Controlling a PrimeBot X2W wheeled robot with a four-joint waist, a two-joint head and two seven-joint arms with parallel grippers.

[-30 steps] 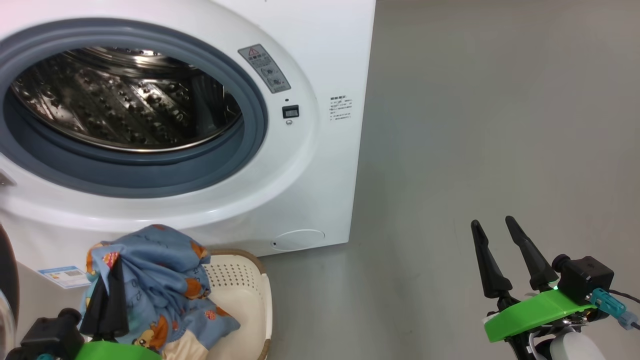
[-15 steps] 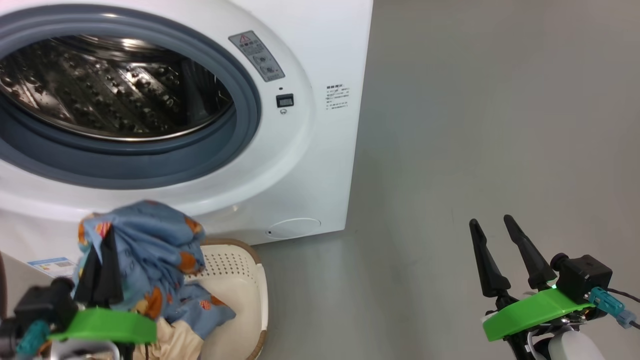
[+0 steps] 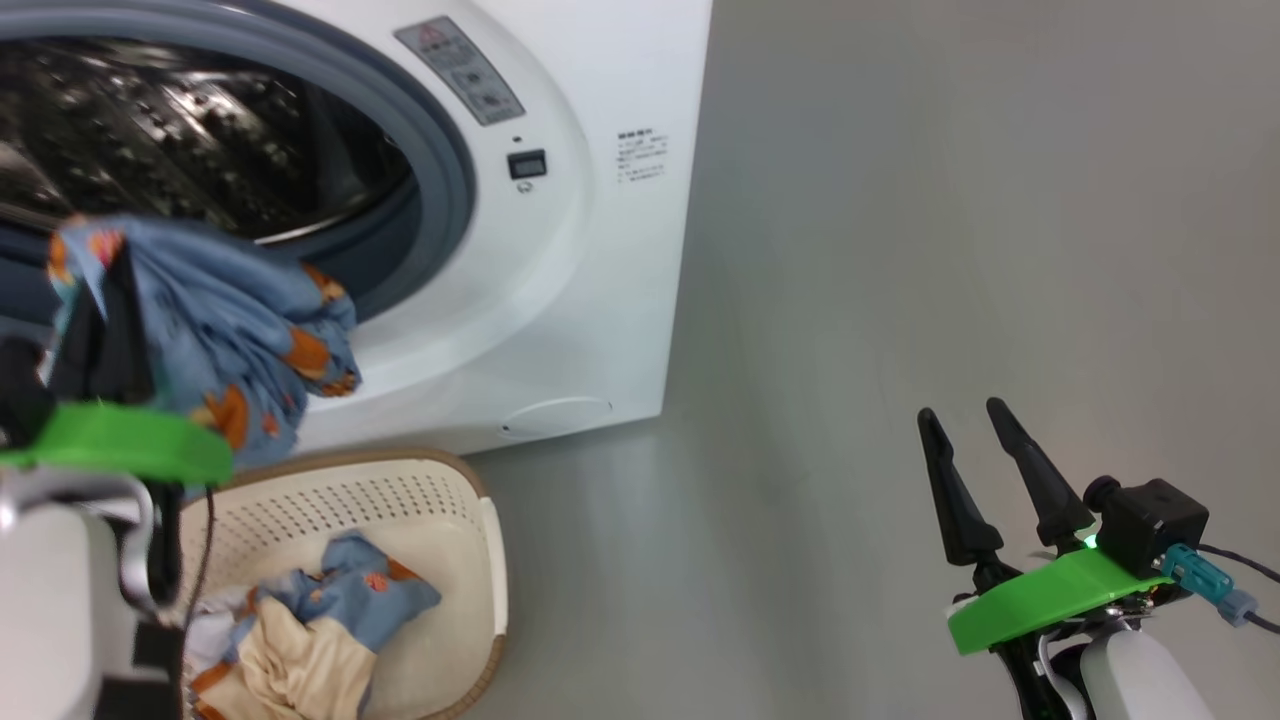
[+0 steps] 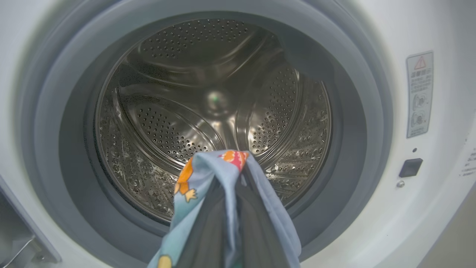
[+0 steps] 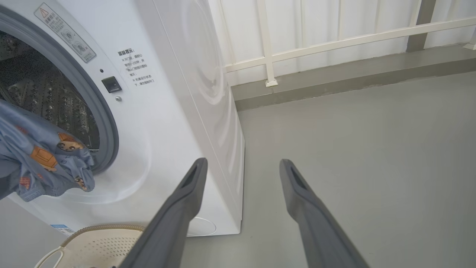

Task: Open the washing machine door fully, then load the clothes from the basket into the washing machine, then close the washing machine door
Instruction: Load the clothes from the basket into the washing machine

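Head view, left to right
- left claw point(image 3: 118, 285): clamped shut on a blue printed garment point(image 3: 240, 320), which is bunched over its fingers and hangs before the gasket point(image 3: 452, 200) at the open mouth
- washing machine point(image 3: 600, 250): white; steel drum point(image 4: 208, 100), no garment seen inside
- basket point(image 3: 350, 505): on the floor point(image 3: 850, 250) below the machine front; clothes point(image 3: 320, 620) in blue, cream and white, crumpled at its near left end
- handling, judged: light, limp, not fragile; trailing folds may snag the gasket; pinch a raised fold near the heap's middle
- right claw point(image 3: 960, 410): fingers spread wide, holding nothing, well right of the machine
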